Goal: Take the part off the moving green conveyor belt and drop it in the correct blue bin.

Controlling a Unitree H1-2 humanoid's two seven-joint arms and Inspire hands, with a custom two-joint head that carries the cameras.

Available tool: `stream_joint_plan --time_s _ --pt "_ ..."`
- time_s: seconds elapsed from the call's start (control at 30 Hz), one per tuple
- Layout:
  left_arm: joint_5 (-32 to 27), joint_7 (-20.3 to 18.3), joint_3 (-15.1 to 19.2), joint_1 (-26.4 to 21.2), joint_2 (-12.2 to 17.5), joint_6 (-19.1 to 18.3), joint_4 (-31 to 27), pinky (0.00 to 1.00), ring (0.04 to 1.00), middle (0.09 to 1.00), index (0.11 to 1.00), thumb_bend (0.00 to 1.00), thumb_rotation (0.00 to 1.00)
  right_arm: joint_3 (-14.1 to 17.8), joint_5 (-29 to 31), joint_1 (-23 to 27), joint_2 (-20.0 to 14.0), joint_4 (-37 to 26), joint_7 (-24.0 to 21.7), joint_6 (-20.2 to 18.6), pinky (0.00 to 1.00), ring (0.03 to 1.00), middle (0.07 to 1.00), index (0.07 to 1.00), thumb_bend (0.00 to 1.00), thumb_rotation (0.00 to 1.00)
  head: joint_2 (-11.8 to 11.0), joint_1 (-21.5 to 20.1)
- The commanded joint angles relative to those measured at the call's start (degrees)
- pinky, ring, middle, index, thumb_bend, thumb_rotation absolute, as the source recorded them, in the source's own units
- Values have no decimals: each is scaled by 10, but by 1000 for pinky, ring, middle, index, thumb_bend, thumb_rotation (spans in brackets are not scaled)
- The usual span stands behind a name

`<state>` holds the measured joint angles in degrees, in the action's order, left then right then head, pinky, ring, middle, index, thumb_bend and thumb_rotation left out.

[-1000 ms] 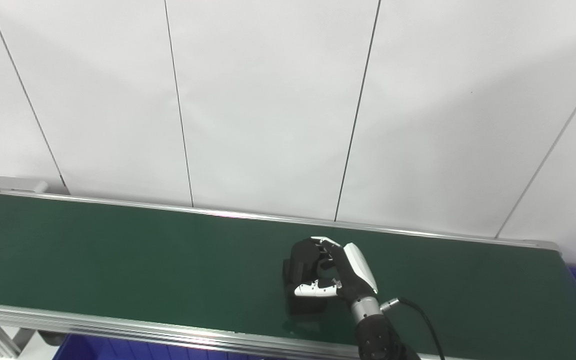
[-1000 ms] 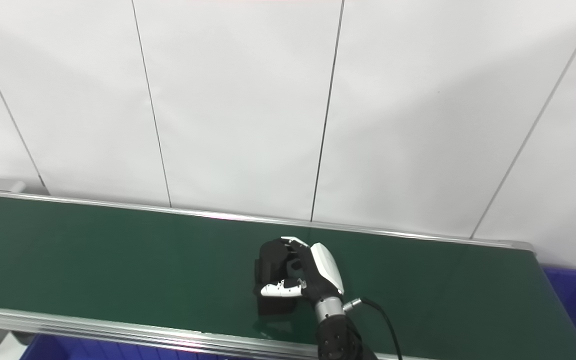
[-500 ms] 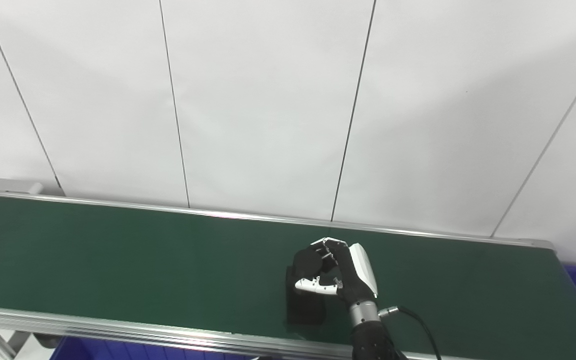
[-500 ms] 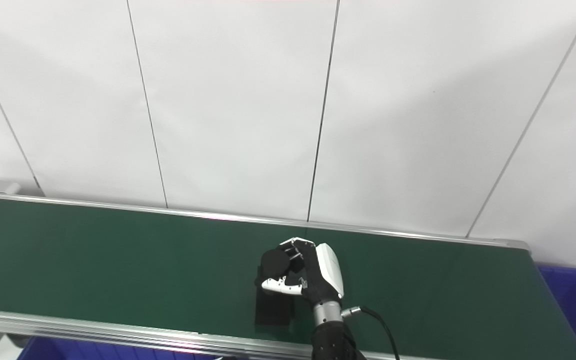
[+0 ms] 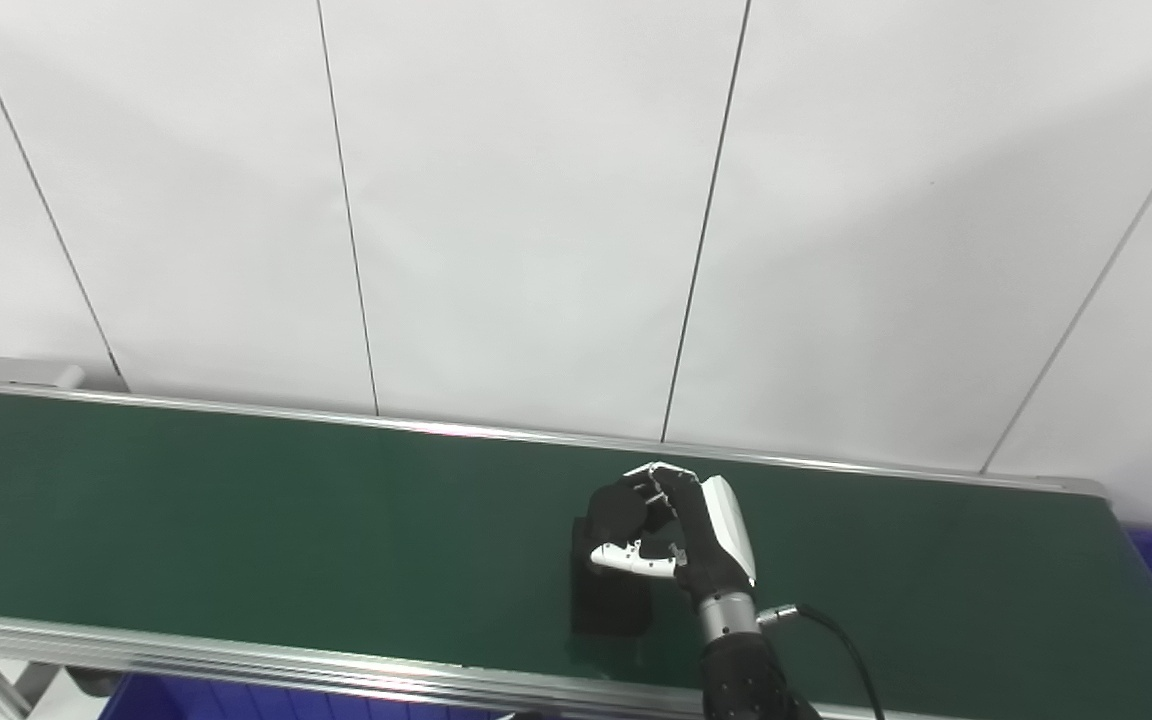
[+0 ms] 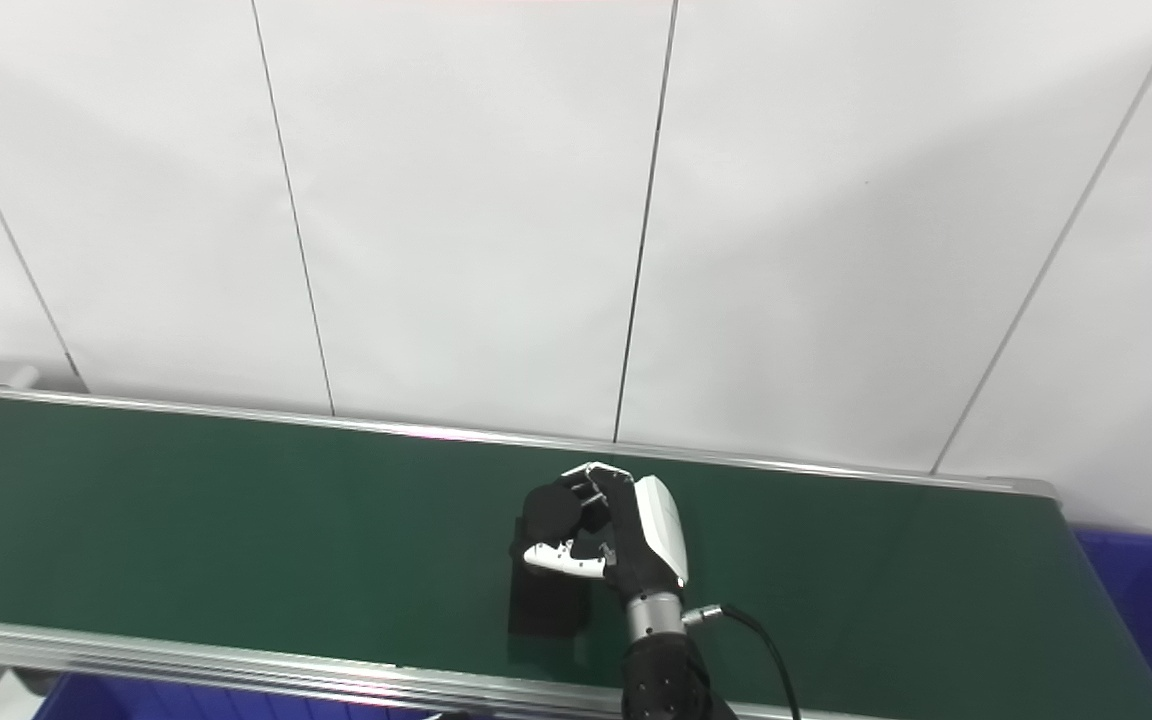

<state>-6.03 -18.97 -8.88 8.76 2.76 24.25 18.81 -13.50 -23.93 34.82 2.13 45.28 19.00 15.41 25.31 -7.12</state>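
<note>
On the green conveyor belt my right hand is curled around a black part, fingers over its rounded top and the white thumb across its front. Below the thumb a black rectangular block extends toward the belt's near rail; whether it belongs to the part or lies apart from it I cannot tell. The right eye view shows the same hold, with the hand on the black part. My left hand is out of sight.
A blue bin stands past the belt's right end. Another blue bin shows below the near rail at lower left. A metal rail edges the belt in front, and white wall panels rise behind.
The fingers have curled tighter over the part's top, and the hand has shifted slightly up and back. The camera view has also shifted a little.
</note>
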Motion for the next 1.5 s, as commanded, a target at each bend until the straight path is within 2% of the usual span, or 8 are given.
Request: stream_joint_plan --time_s 0.0,0.27,0.57,0.77,0.87,1.03,1.2,1.47 --pt "-1 -1 -1 -4 0 15 -11 841 861 842 851 1000 115 2 -2 20 8 -28 18 34 435 435 501 495 509 0 1 0" --pt "-2 -3 0 -11 -1 19 -1 846 864 845 852 1000 108 3 -13 -1 -3 -108 18 24 373 432 496 491 502 0 -2 -6" --pt "1 -2 2 -21 -1 22 15 844 865 854 854 1000 108 23 -10 -34 -6 -230 -12 -34 403 423 495 500 502 0 -8 -15" --pt "-3 -4 5 -28 -3 24 25 842 863 857 855 1000 111 35 -15 -52 -5 -289 -27 -68 366 414 495 496 501 0 -10 -19" --pt "-6 -6 6 -32 -3 24 31 842 867 861 859 1000 104 39 -15 -60 -7 -316 -33 -76 326 413 510 500 497 0 -12 -23" --pt "-6 -8 8 -37 -3 25 38 843 868 858 865 1000 120 45 -14 -78 -10 -366 -47 -83 329 429 501 487 500 0 -11 -29" --pt "-4 -9 9 -41 -1 25 41 847 879 863 871 1000 122 46 -28 -98 -15 -423 -52 -92 346 413 497 492 500 0 -7 -35" --pt "-12 -11 9 -40 2 19 32 862 883 866 878 1000 108 55 -24 -145 -20 -534 -87 -128 317 419 494 503 498 0 14 -49"
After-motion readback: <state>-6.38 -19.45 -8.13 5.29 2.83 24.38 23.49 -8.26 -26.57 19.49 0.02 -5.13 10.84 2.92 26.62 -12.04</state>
